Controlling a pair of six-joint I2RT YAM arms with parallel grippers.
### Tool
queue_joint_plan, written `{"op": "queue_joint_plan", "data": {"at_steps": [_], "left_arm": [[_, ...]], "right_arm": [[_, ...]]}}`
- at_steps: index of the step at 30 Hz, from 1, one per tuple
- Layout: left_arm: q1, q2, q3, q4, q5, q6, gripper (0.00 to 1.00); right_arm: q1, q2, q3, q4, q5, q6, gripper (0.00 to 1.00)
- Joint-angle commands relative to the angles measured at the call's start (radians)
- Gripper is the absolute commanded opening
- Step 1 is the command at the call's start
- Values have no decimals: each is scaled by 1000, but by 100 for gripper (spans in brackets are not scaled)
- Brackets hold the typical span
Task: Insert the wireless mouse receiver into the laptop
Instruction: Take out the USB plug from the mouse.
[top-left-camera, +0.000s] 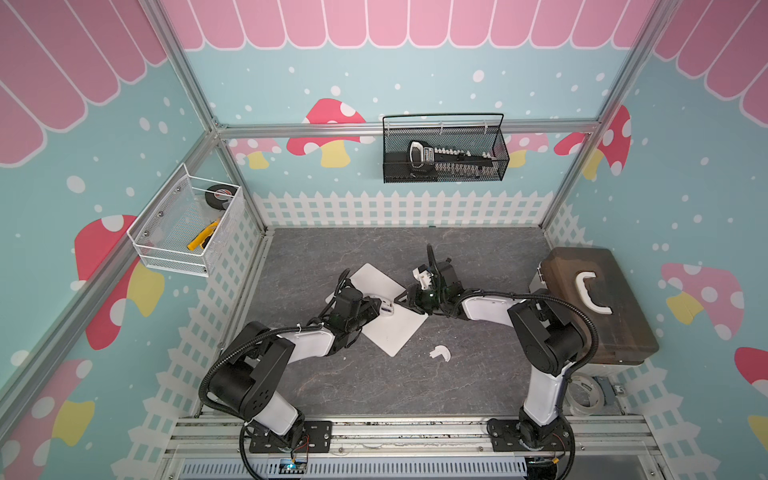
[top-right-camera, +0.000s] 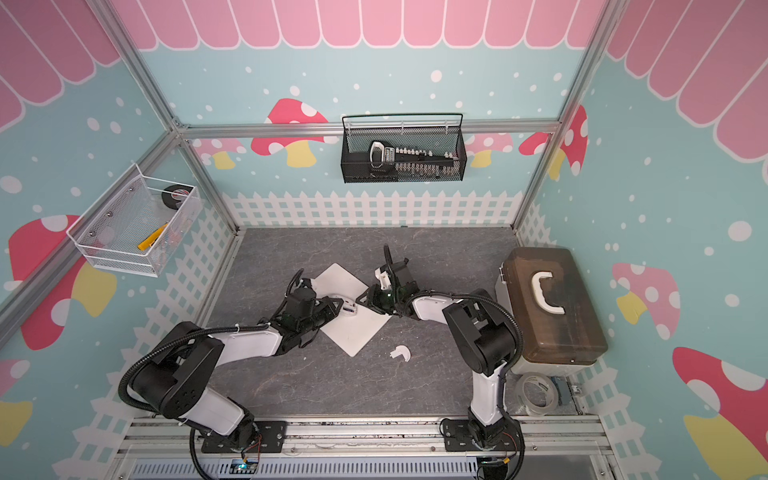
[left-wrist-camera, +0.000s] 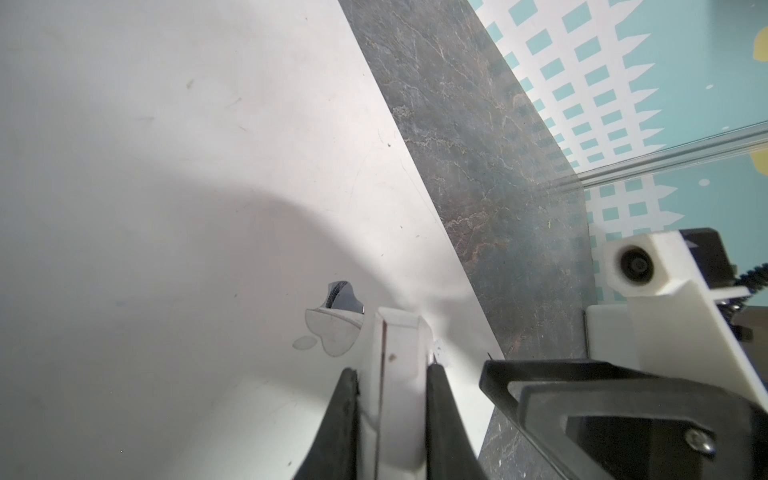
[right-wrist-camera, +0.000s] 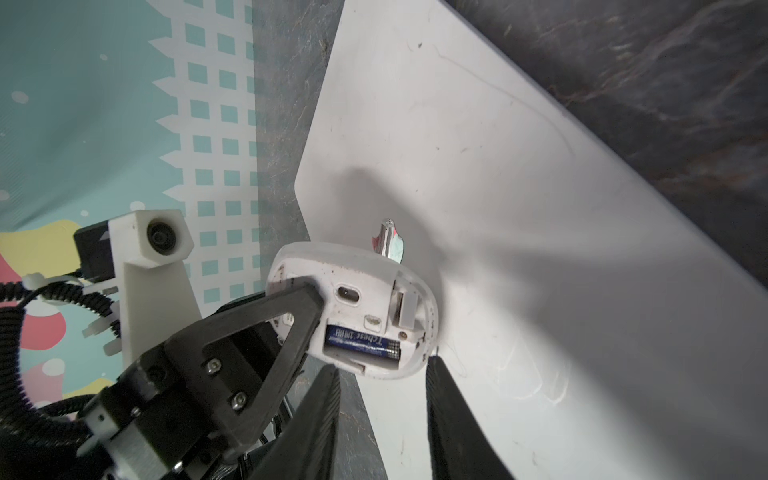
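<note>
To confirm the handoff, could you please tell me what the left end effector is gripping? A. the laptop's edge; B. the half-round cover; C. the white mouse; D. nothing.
C: the left end effector is closed on the white mouse, its battery showing, over the laptop.

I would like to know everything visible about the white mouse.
The mouse is a white plastic oval. Its cover is off: the open underside shows a blue battery, a sensor window and a whitish receiver stub in a slot. The left fingers clamp it, tilted, over the laptop lid; whether it touches the lid is unclear.
</note>
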Motion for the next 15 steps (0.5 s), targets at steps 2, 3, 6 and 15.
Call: {"op": "queue_joint_plan", "data": {"at_steps": [2, 3, 6, 15], "left_arm": [[-5, 20, -44, -139, -10, 21, 0], [-5, 20, -44, -139, -8, 21, 0], [-5, 22, -45, -138, -7, 22, 0], [-5, 26, -41, -137, -2, 26, 0]], "right_arm": [[10, 35, 30, -41, 22, -20, 32], [10, 40, 34, -47, 25, -21, 32], [13, 50, 44, -53, 24, -24, 31], [24, 71, 84, -74, 27, -36, 30]]}}
